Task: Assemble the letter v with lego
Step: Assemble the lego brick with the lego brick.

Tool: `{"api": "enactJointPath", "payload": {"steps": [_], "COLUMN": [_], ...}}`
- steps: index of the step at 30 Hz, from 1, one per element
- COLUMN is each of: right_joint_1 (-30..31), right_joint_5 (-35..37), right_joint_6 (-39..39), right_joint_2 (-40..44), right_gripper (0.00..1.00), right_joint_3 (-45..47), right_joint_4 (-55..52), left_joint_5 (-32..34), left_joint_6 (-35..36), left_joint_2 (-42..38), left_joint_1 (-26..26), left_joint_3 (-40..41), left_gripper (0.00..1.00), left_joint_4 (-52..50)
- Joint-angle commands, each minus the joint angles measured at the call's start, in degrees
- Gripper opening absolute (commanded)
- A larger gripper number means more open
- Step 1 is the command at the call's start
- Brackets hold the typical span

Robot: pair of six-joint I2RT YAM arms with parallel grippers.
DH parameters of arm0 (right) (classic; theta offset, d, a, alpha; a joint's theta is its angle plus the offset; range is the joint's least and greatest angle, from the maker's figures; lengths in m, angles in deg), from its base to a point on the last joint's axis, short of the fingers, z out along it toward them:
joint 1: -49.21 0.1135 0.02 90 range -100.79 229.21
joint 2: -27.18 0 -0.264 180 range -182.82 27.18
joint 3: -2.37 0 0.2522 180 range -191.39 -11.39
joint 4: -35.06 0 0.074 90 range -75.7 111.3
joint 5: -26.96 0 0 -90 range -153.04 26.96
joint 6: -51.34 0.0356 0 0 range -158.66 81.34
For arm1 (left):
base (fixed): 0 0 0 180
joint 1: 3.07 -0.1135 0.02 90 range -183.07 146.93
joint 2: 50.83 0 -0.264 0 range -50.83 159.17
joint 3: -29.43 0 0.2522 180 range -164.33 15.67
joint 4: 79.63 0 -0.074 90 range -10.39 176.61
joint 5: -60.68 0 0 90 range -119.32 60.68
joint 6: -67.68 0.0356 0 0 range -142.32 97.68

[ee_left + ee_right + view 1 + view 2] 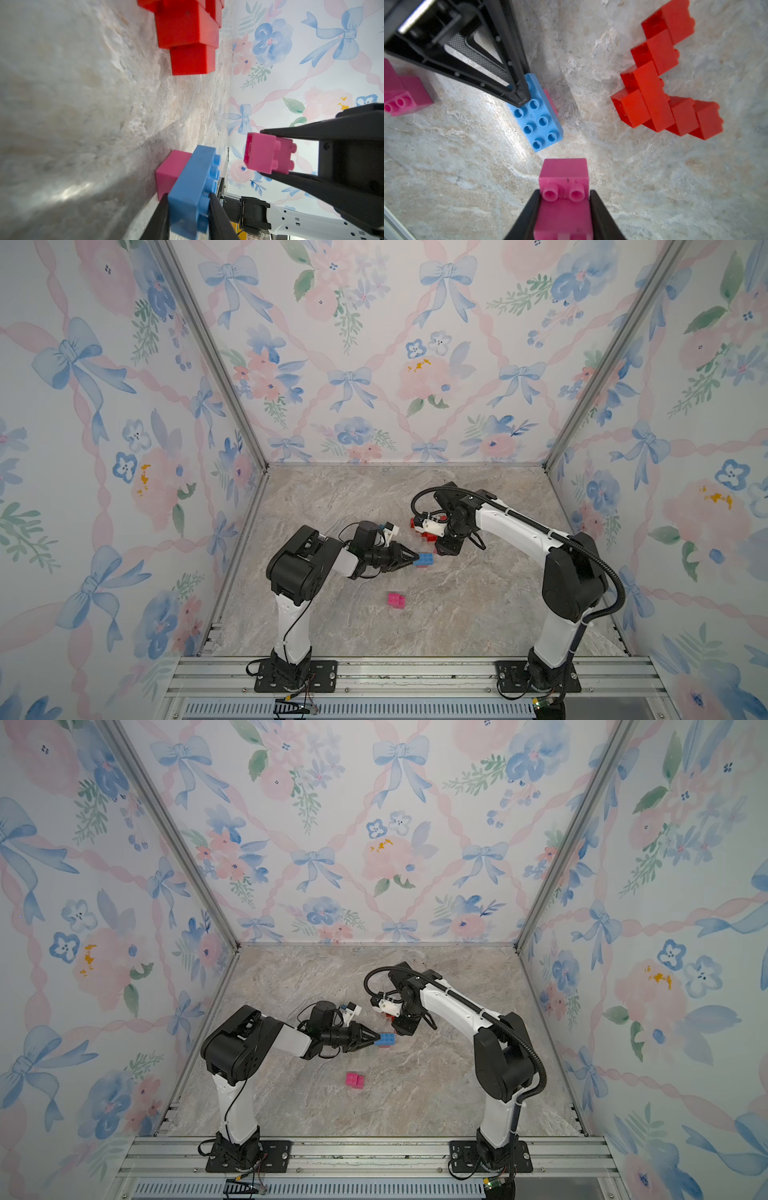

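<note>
Looks down into a small space, closed in at the back and both sides by walls [395, 364] papered in pale watercolour: blue bows, pink ribbons crossing in diamonds, pink and blue flowers, green leaves. Joined at the two rear corners by silver metal posts [214, 356]. Floored in matt grey-beige marbled stone [332, 506] with lighter veins. Edged at the near side by ribbed aluminium rails [415, 676] and a slotted strip [374, 709]. Lit softly and evenly.

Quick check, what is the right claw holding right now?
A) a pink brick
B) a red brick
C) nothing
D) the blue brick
A: the right claw is closed on a pink brick, while the blue brick sits in the left claw.
</note>
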State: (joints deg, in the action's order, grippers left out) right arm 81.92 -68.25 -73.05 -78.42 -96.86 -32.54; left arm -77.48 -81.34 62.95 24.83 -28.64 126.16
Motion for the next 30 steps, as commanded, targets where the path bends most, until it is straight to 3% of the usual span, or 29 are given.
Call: {"api": "enactJointPath", "payload": {"steps": [1, 5, 13, 20, 30], "right_joint_1": [0.7, 0.71, 0.73, 1.3, 1.97], "right_joint_5": [-1.53, -3.61, -3.84, -2.19, -0.67], "right_joint_6": [-5.16, -11.68, -21.04, -25.08, -24.91], "right_joint_2": [-0.38, -0.14, -1.39, -2.74, -6.85], "right_gripper": [0.38, 0.36, 0.21, 0.08, 0.07], "right_joint_3": [0.22, 1.25, 0.43, -0.41, -4.06], "right_joint_4": [-2.14, -1.47, -3.01, -1.18, -2.2], "left_joint_5": [2.28, 1.94, 1.49, 1.4, 2.25], "left_joint_6": [1.81, 2.11, 2.86, 3.65, 4.18], "left_joint_2": [1.52, 2.51, 4.04, 4.7, 3.9], "left_joint_1": [-0.38, -0.54, -0.87, -1.09, -0.94], "left_joint_3": [1.87, 1.51, 1.17, 0.64, 0.11], "left_gripper": [0.31, 0.31, 0.29, 0.25, 0.23], "left_joint_4": [-5.48, -5.79, -6.5, -7.56, -9.47]}}
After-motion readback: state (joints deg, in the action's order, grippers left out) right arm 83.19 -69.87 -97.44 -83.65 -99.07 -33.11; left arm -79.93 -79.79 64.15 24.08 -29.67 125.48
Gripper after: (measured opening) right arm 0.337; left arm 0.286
